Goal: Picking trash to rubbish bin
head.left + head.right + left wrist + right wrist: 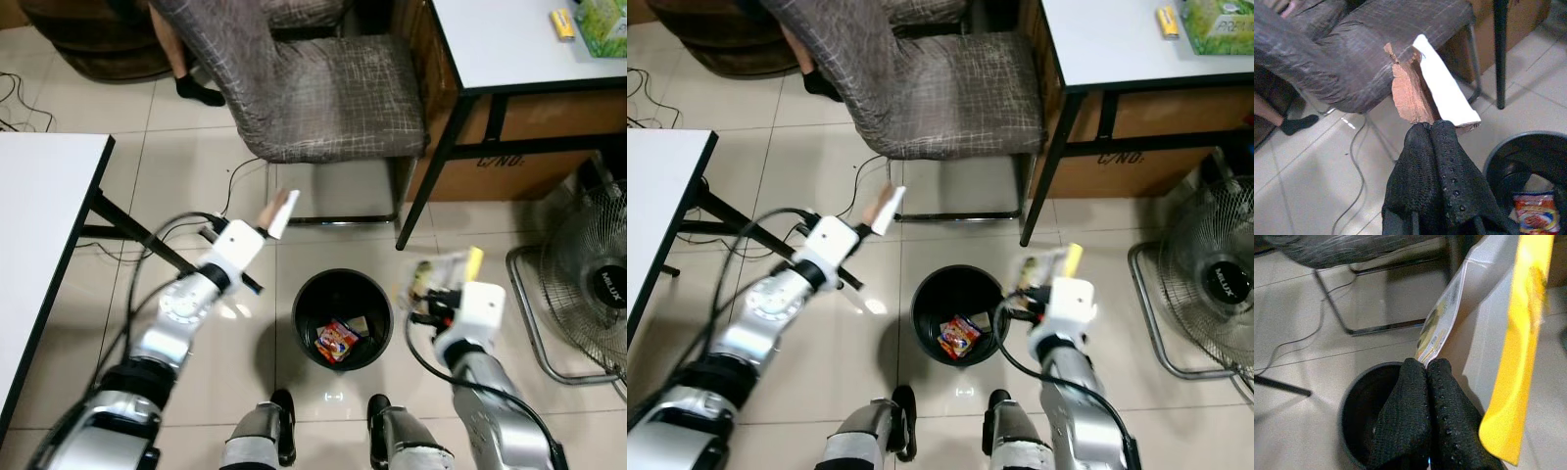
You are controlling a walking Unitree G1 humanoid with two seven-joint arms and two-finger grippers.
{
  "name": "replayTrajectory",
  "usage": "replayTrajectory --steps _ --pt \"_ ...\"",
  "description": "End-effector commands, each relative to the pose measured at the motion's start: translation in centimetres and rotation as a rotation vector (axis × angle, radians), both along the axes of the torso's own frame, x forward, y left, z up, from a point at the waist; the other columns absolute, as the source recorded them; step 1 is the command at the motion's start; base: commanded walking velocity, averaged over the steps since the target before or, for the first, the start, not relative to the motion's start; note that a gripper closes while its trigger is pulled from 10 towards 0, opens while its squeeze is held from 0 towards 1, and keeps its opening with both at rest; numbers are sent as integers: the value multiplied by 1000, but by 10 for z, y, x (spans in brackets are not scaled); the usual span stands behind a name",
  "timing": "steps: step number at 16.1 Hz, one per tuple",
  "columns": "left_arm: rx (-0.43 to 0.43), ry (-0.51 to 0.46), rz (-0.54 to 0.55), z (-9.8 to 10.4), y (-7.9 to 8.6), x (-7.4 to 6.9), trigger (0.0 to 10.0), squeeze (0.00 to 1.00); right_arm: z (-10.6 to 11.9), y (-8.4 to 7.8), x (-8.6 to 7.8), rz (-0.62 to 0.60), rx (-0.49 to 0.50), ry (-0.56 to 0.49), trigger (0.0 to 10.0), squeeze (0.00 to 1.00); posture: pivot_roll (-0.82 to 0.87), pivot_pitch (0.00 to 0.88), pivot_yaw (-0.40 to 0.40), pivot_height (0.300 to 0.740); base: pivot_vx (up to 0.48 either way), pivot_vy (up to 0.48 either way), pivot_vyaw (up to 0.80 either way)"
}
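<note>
From the left eye, a black bin stands on the floor by the robot's feet. A red snack packet already lies in it. The left gripper is up and to the left of the bin, not over it. It pinches a torn bit of brown and white card. The right gripper is just beside the bin's right edge, pinching a printed wrapper with a yellow strip.

The right eye shows the same things. A grey chair stands behind the bin.

In the left wrist view, the black fingers are pressed tight together on the card.

In the right wrist view, the fingers are squeezed on the wrapper's edge, with the bin below.

I think some trash is in already. These two pieces are not dropped in yet.
</note>
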State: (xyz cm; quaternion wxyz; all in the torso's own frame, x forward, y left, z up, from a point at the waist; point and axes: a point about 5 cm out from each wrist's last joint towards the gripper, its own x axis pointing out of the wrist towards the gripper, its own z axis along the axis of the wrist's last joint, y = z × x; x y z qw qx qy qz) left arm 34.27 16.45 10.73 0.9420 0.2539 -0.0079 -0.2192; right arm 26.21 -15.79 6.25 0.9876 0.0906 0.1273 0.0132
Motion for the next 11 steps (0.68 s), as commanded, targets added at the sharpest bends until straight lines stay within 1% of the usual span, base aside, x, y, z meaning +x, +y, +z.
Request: replayTrajectory --steps 1,4,7,11 --pt "7 12 3 -3 7 -4 10000 0 -8 2 -3 18 24 20 10000 0 230 355 82 740 0 0 0" --pt "26 -11 10 6 16 -2 10000 0 -13 6 7 47 61 14 10000 0 263 366 94 740 0 0 0" --pt "38 -19 11 10 21 -1 10000 0 -18 13 14 73 70 18 10000 0 282 372 101 740 0 0 0" --pt "47 -26 25 15 26 0 10000 0 -26 27 21 99 128 38 10000 0 296 378 105 740 0 0 0"
